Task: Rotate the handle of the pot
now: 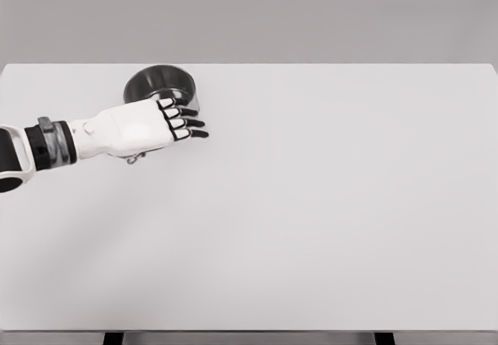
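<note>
Head view: dark metal pot [159,84] at far left of white table [327,205]; left robot hand [167,123] over its near rim, fingers half-curled, grip unclear. Pot likely rigid, smooth, slippery; handle hidden under hand, best hold

- pot [158,84]: dark metal, glossy, smooth
- left hand [148,129]: white hard plastic shell, slight sheen; fingers [189,123] with black matt segments
- table [327,205]: light grey, matt, smooth, material unclear
</note>
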Robot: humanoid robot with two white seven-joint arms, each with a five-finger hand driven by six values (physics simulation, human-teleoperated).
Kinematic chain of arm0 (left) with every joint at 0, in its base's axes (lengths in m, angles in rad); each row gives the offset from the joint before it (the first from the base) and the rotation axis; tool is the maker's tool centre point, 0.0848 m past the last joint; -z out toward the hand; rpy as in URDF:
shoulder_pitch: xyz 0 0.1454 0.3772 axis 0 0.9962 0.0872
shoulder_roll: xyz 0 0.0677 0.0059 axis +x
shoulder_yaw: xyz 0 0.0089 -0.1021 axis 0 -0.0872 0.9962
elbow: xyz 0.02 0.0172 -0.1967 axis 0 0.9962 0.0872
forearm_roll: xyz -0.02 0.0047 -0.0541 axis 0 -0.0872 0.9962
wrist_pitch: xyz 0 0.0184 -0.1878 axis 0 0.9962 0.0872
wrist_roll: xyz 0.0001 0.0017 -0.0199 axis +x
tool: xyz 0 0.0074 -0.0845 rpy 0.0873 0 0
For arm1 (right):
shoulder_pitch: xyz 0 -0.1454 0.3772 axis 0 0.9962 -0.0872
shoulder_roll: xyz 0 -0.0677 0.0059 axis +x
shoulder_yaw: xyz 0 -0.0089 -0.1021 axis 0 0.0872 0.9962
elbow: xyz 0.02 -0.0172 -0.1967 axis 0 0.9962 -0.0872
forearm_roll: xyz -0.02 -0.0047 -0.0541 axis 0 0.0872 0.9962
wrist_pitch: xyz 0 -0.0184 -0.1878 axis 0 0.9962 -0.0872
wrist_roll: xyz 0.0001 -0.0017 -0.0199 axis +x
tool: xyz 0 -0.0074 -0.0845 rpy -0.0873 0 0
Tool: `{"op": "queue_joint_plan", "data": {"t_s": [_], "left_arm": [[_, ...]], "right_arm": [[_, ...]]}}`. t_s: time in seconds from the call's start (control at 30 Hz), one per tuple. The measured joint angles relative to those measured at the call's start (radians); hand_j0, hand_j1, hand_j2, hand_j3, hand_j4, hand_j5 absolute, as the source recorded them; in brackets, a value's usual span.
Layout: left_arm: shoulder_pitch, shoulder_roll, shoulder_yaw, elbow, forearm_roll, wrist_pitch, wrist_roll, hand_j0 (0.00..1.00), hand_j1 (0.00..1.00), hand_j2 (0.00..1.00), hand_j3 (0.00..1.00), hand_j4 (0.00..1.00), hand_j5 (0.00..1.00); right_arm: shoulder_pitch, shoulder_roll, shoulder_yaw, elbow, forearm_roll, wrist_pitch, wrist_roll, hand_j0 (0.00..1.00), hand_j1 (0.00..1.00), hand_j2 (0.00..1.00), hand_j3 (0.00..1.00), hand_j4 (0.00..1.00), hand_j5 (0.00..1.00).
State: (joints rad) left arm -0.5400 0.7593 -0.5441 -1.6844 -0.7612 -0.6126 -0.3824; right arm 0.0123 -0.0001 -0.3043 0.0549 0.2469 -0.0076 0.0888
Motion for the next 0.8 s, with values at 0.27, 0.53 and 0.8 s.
{"op": "queue_joint_plan", "data": {"t_s": [0.27, 0.53, 0.8], "left_arm": [[-0.002, 0.042, 0.003, -0.012, 0.001, 0.0, 0.0, 1.0, 1.0, 1.0, 1.0, 1.0, 1.0], [-0.002, 0.076, 0.005, -0.005, 0.0, 0.0, 0.0, 1.0, 1.0, 1.0, 1.0, 1.0, 1.0], [-0.005, 0.113, 0.006, -0.007, 0.002, 0.0, 0.0, 1.0, 1.0, 1.0, 1.0, 1.0, 1.0]], "right_arm": [[0.0, 0.0, 0.0, 0.0, 0.0, 0.0, 0.0, 1.0, 1.0, 1.0, 1.0, 1.0, 1.0], [0.0, 0.0, 0.0, 0.0, 0.0, 0.0, 0.0, 1.0, 1.0, 1.0, 1.0, 1.0, 1.0], [0.0, 0.0, -0.001, 0.0, 0.0, 0.0, 0.0, 1.0, 1.0, 1.0, 1.0, 1.0, 1.0]]}}
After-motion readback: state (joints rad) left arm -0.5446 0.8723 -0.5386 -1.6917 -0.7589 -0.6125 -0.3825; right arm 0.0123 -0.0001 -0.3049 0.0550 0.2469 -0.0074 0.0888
